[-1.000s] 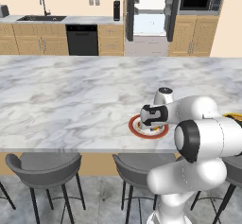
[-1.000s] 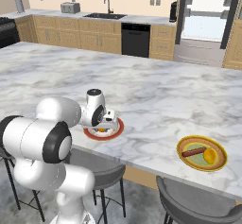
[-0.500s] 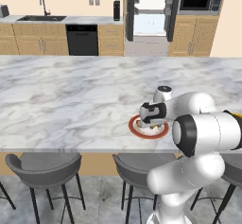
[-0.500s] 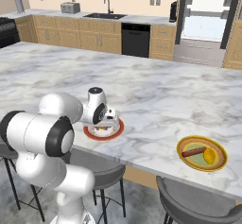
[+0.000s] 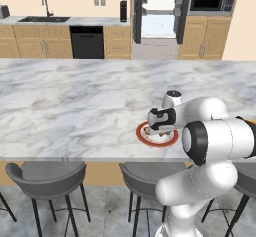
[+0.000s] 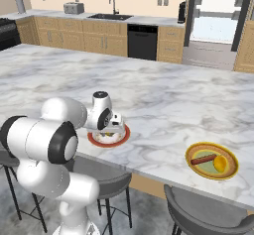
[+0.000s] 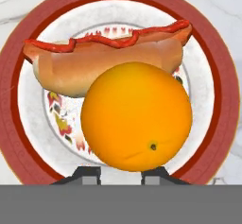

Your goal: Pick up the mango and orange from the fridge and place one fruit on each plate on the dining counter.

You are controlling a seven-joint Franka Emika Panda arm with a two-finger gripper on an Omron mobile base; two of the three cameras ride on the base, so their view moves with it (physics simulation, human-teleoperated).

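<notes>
The orange [image 7: 136,116] is a smooth bright ball held in my gripper [image 7: 121,175], which is shut on it just above the red-rimmed plate [image 7: 222,100]. A hot dog with ketchup [image 7: 94,57] lies on that plate behind the orange. From the base views my gripper [image 5: 159,130] [image 6: 110,130] hangs low over the red-rimmed plate [image 5: 143,136] [image 6: 94,140] near the front edge of the dining counter [image 5: 75,106]. The yellow-rimmed plate [image 6: 196,149] lies to the right with a sausage and a yellow mango [image 6: 220,163] on it. The fridge [image 5: 160,11] [image 6: 218,16] stands open at the back.
Grey stools [image 5: 47,176] [image 6: 208,216] line the counter's near side. The wall counter with sink [image 5: 47,18], a black dishwasher [image 5: 87,42] and a microwave [image 5: 210,1] run along the far wall. My own arm [image 5: 215,141] covers the counter's right front in the left base view.
The hand has stayed low over the red-rimmed plate with the orange in it. The arm's elbow has shifted slightly and the hand has risen a little with the orange; nothing else has moved.
</notes>
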